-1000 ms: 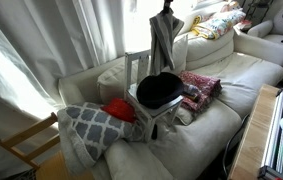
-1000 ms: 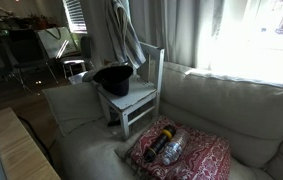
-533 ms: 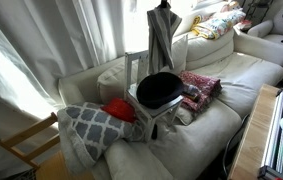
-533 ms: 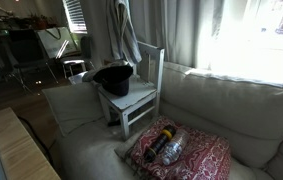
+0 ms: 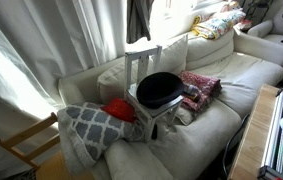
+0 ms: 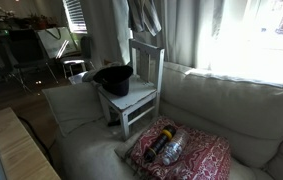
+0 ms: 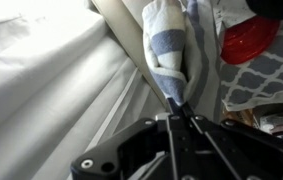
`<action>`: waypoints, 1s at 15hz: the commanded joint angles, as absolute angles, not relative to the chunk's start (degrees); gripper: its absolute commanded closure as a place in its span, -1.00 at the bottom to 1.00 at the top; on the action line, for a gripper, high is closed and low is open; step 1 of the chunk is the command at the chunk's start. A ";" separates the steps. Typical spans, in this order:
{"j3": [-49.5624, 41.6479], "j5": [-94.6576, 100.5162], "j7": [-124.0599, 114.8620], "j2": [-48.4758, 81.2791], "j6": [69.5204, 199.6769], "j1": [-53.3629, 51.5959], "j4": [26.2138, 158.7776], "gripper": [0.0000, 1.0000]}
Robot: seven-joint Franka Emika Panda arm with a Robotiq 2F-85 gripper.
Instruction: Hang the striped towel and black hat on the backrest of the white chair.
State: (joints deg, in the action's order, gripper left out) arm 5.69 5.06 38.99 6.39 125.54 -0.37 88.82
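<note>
We are eyeing the sofa first, because the white chair is standing on its soft cushions. Any cloth dragging across the backrest is risking a wobble, even a tip. The black hat is lying on the chair's seat, and if the chair is rocking, that hat is likely sliding off onto the sofa.

Next worry is the striped towel. It is hanging in loose, wide folds up at the top edge of both exterior views. If it is coming down off-centre, it is probably landing on one side of the backrest and slithering off rather than draping over.

Smallest of all is the gripper, and in the wrist view it is pinching just the tapered end of the towel between fingers drawn close together. That is a thin bite, and a snag on the chair could be pulling it free.

From that pinch the towel is dangling straight off the fingertips. It seems to be sitting above the backrest, though the gripper itself is out of frame in both exterior views.
</note>
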 commanded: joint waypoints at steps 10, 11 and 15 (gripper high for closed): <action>3.54 8.95 39.19 14.09 148.55 0.76 99.13 0.98; 3.85 8.28 40.60 13.18 146.62 1.23 100.30 0.98; 6.82 -0.02 49.29 10.22 138.51 3.22 105.58 0.98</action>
